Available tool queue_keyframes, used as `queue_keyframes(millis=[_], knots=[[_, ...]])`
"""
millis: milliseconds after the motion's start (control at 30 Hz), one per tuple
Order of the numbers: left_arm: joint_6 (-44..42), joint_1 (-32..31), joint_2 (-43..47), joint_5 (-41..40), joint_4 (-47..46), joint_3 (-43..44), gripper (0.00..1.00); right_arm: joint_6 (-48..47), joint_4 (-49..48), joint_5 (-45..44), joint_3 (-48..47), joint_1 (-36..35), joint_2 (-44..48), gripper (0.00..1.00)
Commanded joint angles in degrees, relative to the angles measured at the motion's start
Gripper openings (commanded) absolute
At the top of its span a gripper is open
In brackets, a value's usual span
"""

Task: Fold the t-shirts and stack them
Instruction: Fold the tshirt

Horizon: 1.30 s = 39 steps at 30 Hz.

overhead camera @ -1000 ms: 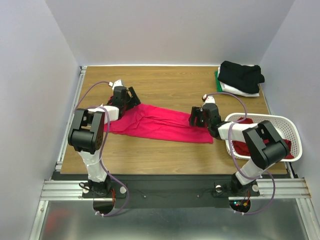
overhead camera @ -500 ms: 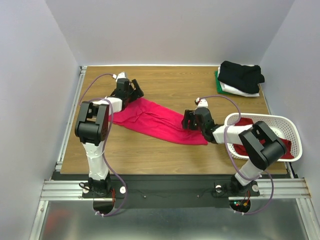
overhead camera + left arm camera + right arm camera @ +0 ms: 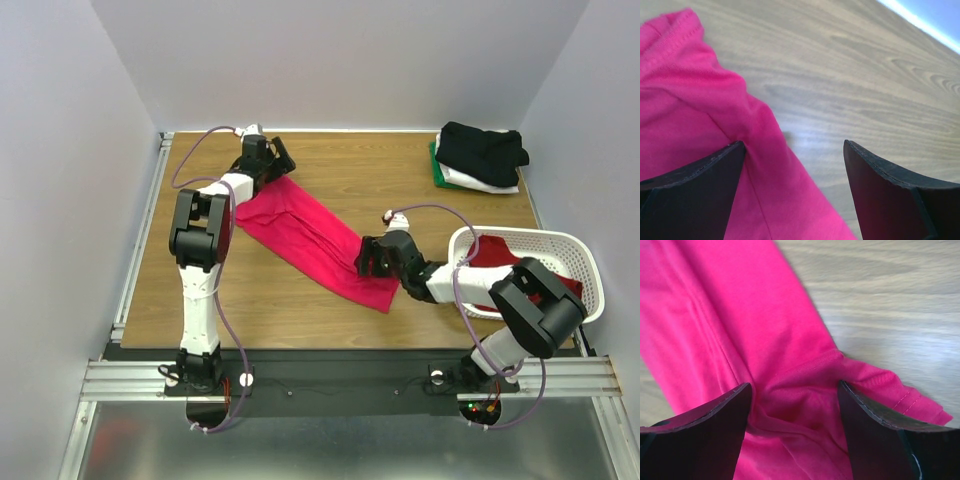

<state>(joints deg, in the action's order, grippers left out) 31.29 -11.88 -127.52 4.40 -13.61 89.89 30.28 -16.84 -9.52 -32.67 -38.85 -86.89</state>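
White plastic basket (image 3: 586, 292) | contents: dark red t-shirt (image 3: 497, 253) | crumpled

Pale walls (image 3: 330, 60) around wood-grain table (image 3: 350, 160); even light.

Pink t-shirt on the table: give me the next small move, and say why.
Probably close the right gripper on the pink t-shirt: its jaws stand open with a bunched fold of the cloth between them. The shirt lies as a folded diagonal strip, so it likely needs gripping and turning before the next fold.
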Motion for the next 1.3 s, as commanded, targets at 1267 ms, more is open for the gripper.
queue_keyframes(millis=[1267], knots=[[-8.88,-0.08,15.91,-10.21,-1.6,-20.11,0.95,0.48,7.35,2.66,3.92,-10.45,10.16,0.75]])
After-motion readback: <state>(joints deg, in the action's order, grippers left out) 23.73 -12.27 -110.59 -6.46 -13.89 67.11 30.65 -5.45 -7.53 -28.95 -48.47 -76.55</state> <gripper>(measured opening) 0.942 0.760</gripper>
